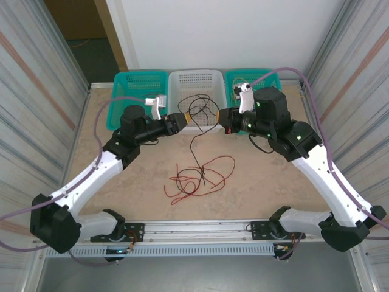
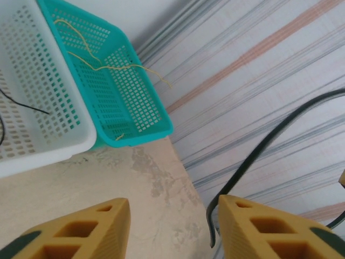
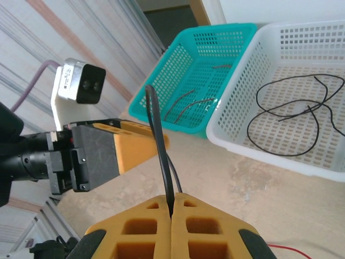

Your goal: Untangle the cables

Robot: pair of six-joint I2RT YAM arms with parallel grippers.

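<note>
Beige tabletop (image 1: 273, 182), black cable (image 3: 160, 154), red cables (image 1: 193, 180)

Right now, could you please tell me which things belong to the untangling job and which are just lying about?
Job: black cable in the right fingers; red cables on the table; second black cable in the white basket; yellow cable in a teal basket.
Lying about: lilac-grey arm cables.

Bare tabletop (image 1: 273, 182) right of the cable tangle (image 1: 200, 176); baskets (image 1: 196, 72) along the far edge; walls (image 1: 36, 91) either side
</note>
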